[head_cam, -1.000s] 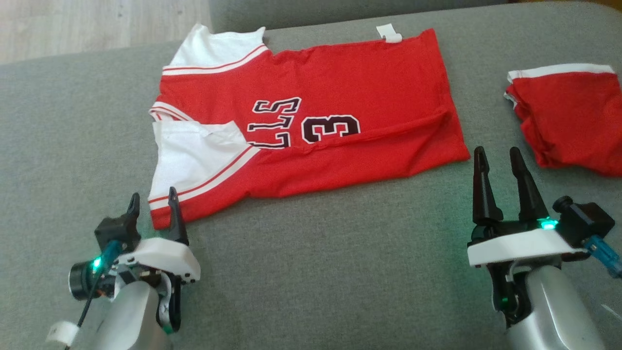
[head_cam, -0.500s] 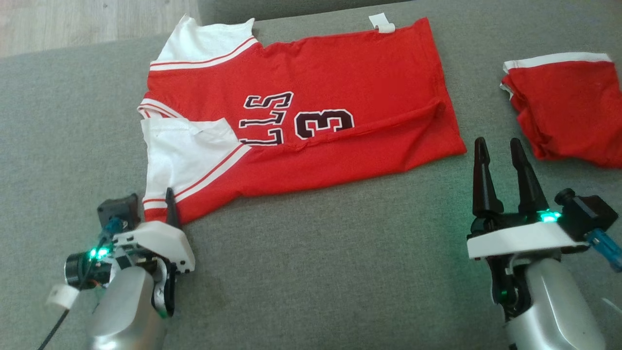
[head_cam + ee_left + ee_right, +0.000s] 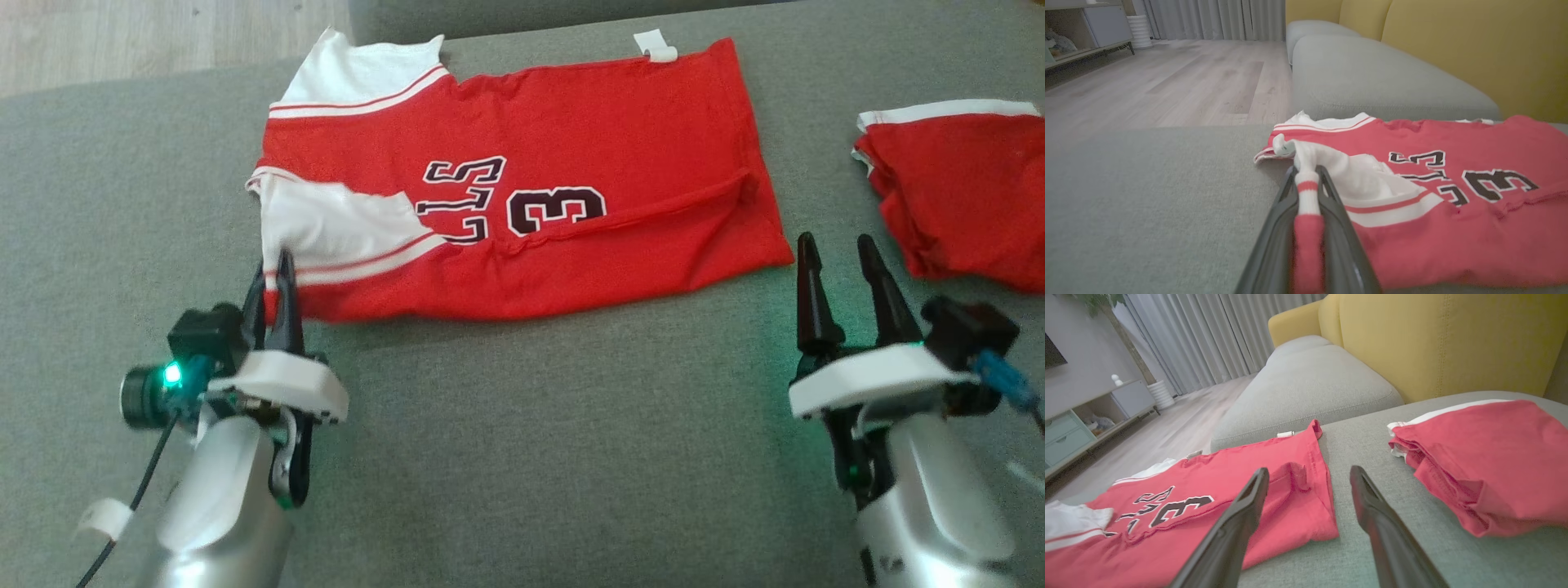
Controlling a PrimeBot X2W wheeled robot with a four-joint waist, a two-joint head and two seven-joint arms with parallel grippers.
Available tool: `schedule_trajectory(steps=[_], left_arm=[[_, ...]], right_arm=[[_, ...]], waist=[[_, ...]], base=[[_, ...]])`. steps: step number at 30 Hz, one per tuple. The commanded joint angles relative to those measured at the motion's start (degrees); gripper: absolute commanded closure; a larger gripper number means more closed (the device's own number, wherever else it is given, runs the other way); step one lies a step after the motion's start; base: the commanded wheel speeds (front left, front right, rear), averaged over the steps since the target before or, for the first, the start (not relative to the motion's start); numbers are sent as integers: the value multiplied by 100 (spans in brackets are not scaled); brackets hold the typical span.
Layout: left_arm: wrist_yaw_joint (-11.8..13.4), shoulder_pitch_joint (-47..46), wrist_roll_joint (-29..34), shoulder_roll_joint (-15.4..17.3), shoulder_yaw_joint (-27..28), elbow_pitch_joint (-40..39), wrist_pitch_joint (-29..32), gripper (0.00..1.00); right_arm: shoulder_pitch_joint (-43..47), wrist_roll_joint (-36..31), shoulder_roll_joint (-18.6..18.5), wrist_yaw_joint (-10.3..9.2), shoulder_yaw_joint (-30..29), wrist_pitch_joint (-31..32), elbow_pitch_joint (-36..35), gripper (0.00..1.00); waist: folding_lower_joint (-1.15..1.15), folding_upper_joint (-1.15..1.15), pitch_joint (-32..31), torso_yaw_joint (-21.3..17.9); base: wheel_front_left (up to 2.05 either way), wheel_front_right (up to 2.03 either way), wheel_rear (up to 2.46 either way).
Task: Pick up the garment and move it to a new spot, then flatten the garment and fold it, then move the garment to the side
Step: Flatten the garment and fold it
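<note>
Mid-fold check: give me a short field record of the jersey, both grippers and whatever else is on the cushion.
garment: red jersey with white sleeves, spread on the grey cushion, number print up
left gripper: fingers shut on the near white sleeve's trimmed edge
right gripper: fingers open, holding nothing, just off the jersey's near hem corner
other item: second red garment, bunched, apart from the jersey on the robot's right
near sleeve: lies over part of the lettering
</note>
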Motion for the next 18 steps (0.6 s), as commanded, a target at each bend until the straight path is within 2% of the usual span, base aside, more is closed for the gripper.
schedule_trajectory(steps=[1,8,12,18], left_arm=[[-20,-313,65,170,127,-343,-156,100],[-62,-354,169,141,1,-881,-322,100],[-84,-357,192,115,-72,-972,-336,100],[-137,-335,221,76,-212,-1022,-352,100]], right_arm=[[-375,-156,20,-5,21,138,11,0],[-1093,-656,20,-5,-290,901,1028,0],[-1358,-702,20,-5,-325,1066,1461,0],[-1743,-1241,20,-5,-382,1383,2343,0]], waist=[[0,0,33,27],[0,0,167,144],[0,0,216,215],[0,0,273,343]], base=[[0,0,0],[0,0,0],[0,0,0],[0,0,0]])
